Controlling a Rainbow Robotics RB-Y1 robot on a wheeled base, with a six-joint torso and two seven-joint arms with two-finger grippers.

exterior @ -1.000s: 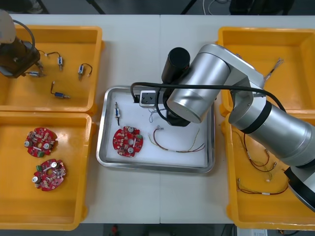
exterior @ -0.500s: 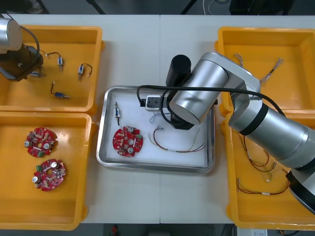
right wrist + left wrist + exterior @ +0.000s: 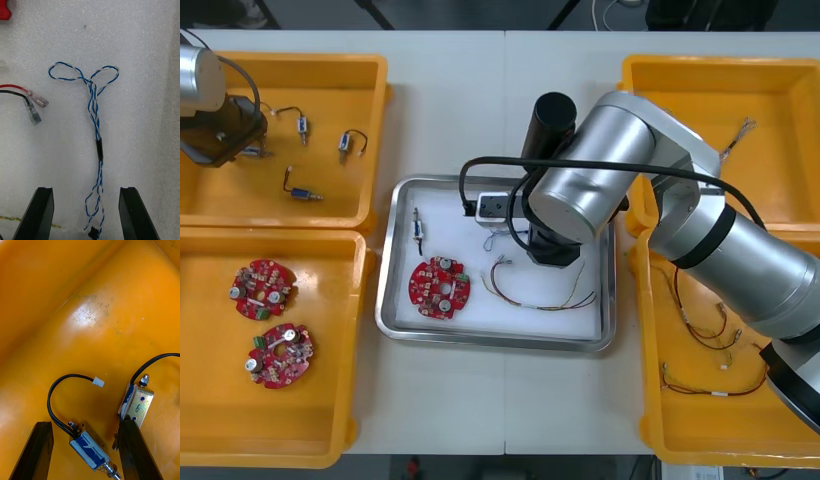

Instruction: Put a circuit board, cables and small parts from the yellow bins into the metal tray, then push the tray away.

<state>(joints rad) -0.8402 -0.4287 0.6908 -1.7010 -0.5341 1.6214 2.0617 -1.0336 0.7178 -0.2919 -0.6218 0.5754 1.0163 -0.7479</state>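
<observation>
Your right claw (image 3: 87, 190) is released. Its fingers stand wide apart over the white floor of the metal tray (image 3: 394, 300), just right of centre in the front view. The twisted blue and white cable (image 3: 95, 123) lies flat between those fingers and touches neither. Its loose tail and small black plug run back under the claw. Beside it lie the clear-sleeved ends of a red and black cable (image 3: 33, 102), apart from the blue one. Farther left in the tray sit a circuit board (image 3: 440, 287) and one small metal part (image 3: 418, 228).

The risk here is that tail. If you raise or swing the claw carelessly, a finger could catch the loop and drag the cable out of the tray (it looks light and springy). Lift straight up.

Your left claw (image 3: 85, 423) is likewise released, down in the yellow bin (image 3: 376, 120) at the upper left of the front view. The nearer metal part (image 3: 91, 450) lies between its fingers, and a second metal part (image 3: 138, 405) sits right against one finger. Clench now and you may pinch both, or trap a black lead and lift a tangle.

The tray rests on the surface (image 3: 500, 400), not yet pushed.
</observation>
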